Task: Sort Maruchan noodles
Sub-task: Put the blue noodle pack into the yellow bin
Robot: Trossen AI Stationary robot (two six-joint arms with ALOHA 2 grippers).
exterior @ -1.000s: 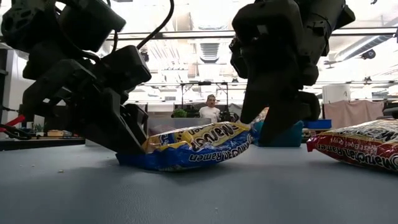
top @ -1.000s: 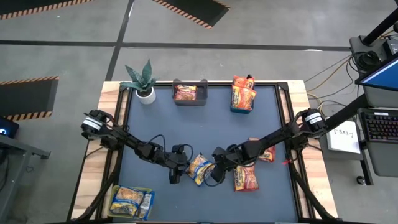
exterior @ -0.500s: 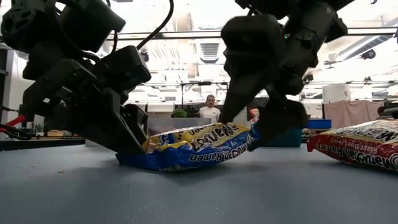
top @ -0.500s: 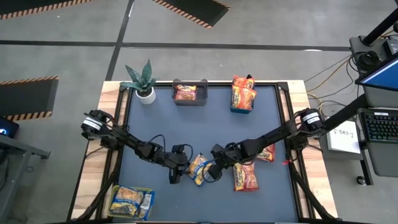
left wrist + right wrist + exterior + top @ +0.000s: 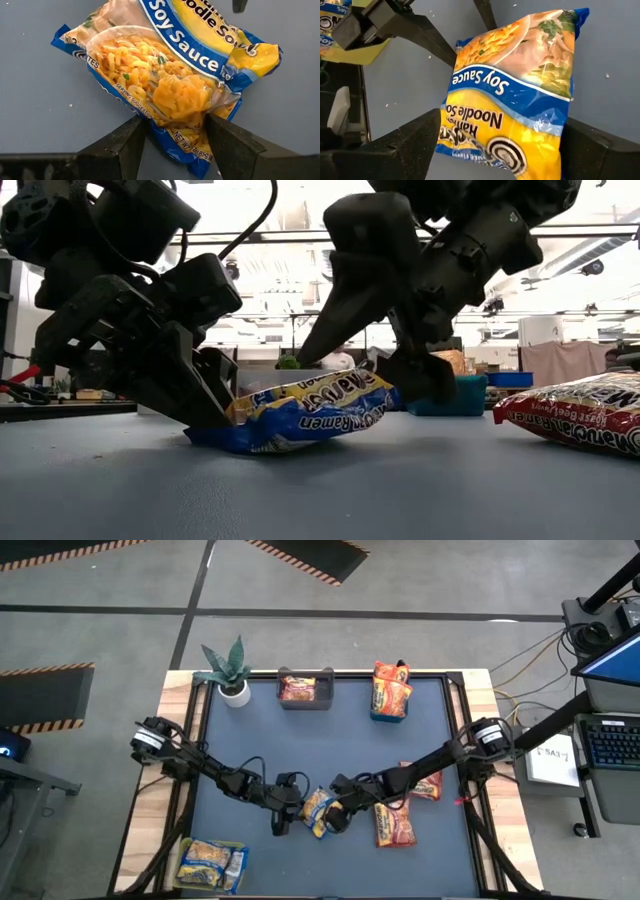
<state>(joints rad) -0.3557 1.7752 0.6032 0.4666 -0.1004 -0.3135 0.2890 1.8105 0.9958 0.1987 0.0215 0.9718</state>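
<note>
Yellow-blue packet — left gripper jaws clamp it; right gripper jaws wide, straddling.

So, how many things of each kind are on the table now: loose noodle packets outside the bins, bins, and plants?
Loose noodle packets: 3 (yellow-blue packet, orange packet, red packet)
Bins: 3 (dark bin, blue bin, yellow-green bin)
Potted plant: 1
Total: 7

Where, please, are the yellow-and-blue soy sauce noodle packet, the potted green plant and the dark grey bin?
Yellow-and-blue plastic soy sauce noodle packet (image 5: 170, 75): left wrist view, its printed middle.
Potted green plant (image 5: 226, 665): high view, its leaves.
Dark grey bin (image 5: 305, 702): high view, its near wall.
</note>
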